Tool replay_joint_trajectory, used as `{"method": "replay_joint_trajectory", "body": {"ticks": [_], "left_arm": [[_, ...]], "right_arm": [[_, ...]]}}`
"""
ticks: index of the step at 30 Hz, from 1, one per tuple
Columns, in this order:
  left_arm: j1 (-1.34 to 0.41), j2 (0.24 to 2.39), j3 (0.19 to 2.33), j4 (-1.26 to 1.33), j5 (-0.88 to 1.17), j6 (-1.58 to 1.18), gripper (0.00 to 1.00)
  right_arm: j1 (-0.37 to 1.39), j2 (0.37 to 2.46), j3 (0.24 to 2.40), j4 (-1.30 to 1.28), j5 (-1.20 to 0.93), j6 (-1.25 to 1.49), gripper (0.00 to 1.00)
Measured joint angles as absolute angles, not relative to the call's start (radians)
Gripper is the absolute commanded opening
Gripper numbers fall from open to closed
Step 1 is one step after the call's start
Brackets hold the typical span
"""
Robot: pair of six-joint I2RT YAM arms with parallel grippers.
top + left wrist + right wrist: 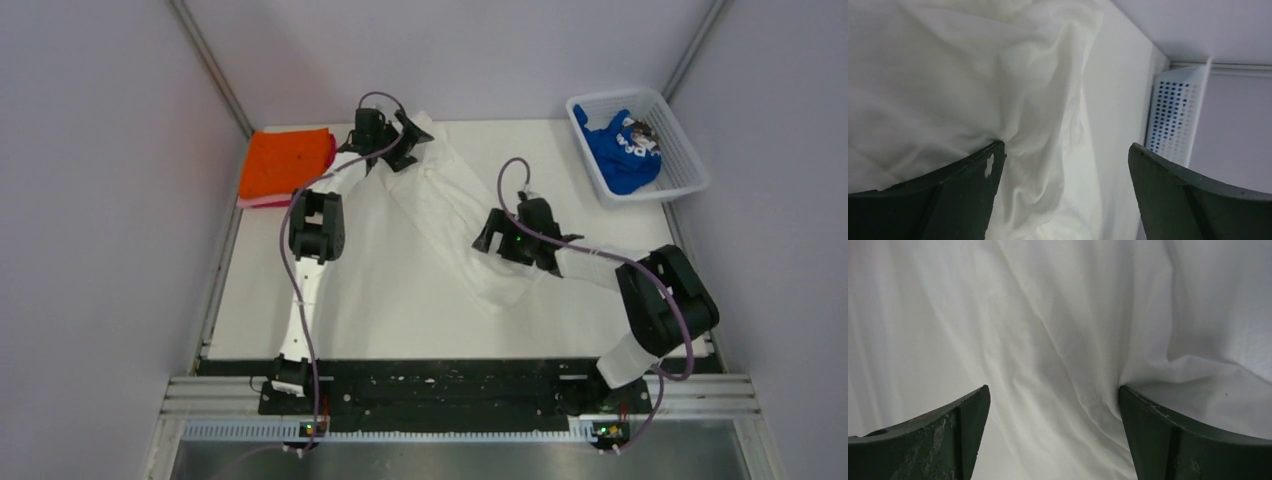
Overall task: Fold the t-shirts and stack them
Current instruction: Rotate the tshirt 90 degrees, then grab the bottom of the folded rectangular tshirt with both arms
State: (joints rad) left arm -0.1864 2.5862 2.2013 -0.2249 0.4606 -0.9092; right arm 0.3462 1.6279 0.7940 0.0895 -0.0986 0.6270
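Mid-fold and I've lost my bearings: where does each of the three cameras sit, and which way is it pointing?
Top external: above and behind the arm bases, looking down on the table; both arms show whole, left gripper and right gripper open over the white t-shirt.
Left wrist: on the left arm, looking past its fingers at the shirt's edge, bare table and the basket.
Right wrist: looking past its fingers at shirt cloth only.
Shared: the shirt in all three; the basket in top and left wrist.
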Motion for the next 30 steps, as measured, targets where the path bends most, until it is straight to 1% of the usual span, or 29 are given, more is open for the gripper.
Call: {"method": "replay_joint_trajectory", "body": {"ticks": [2, 5, 9, 13, 15, 17, 20, 22, 24, 26, 30], "left_arm": [[-0.199, 2.673, 2.297, -0.125, 0.483, -0.982, 0.99], [-0.22, 2.762, 2.387, -0.004, 0.487, -1.057, 0.99], [-0.259, 2.813, 2.409, 0.152, 0.482, -1.102, 0.99], [-0.284, 2.82, 2.419, 0.18, 0.488, -1.083, 0.99], [-0.292, 2.808, 2.414, 0.163, 0.494, -1.051, 0.99], [-0.294, 2.757, 2.364, 0.122, 0.498, -1.009, 0.99], [-0.286, 2.607, 2.244, 0.014, 0.493, -0.934, 0.98], [-0.28, 2.445, 2.122, -0.069, 0.476, -0.878, 0.99], [-0.277, 2.228, 1.946, -0.125, 0.447, -0.821, 0.99], [-0.276, 1.968, 1.724, -0.141, 0.414, -0.769, 0.99], [-0.327, 1.408, 1.243, -0.139, 0.315, -0.704, 0.99]], "right_arm": [[0.467, 1.584, 0.744, 0.093, -0.113, 0.676, 0.99], [0.6, 1.573, 0.733, 0.088, -0.137, 0.721, 0.99], [0.732, 1.575, 0.744, 0.066, -0.167, 0.736, 0.99], [0.82, 1.59, 0.804, -0.004, -0.182, 0.722, 0.99], [0.835, 1.588, 0.835, -0.043, -0.161, 0.714, 0.99], [0.834, 1.566, 0.851, -0.074, -0.118, 0.71, 0.99], [0.83, 1.473, 0.851, -0.123, -0.048, 0.712, 0.99], [0.828, 1.402, 0.851, -0.138, -0.019, 0.72, 0.99], [0.825, 1.341, 0.845, -0.152, 0.005, 0.737, 0.99], [0.82, 1.29, 0.818, -0.168, 0.023, 0.761, 0.99], [0.807, 1.224, 0.685, -0.198, 0.043, 0.814, 0.95]]}}
